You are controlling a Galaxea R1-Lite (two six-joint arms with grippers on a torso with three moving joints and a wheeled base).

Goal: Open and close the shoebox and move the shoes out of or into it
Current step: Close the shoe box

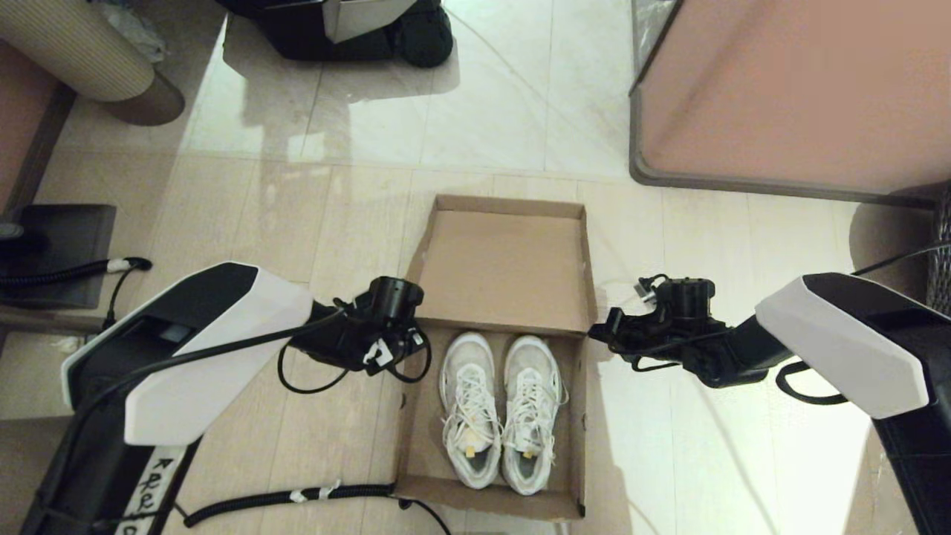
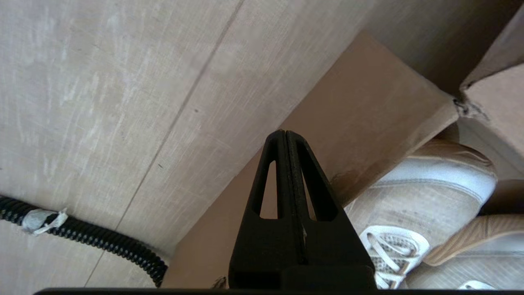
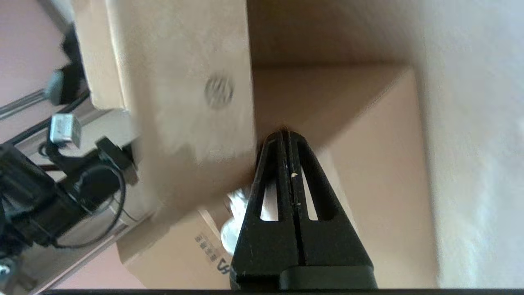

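Both jaws are pressed shut on nothing, the left gripper (image 1: 405, 338) and right gripper (image 1: 598, 332) flanking the shoebox (image 1: 417, 446) at its hinge, lid open, shoes (image 1: 499, 409) inside, so lifting them out or closing looks left.

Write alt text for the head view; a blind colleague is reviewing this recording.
An open brown shoebox lies on a tiled floor, its lid folded back, with a pair of white shoes side by side inside. The left gripper and right gripper flank the hinge line, both shut.
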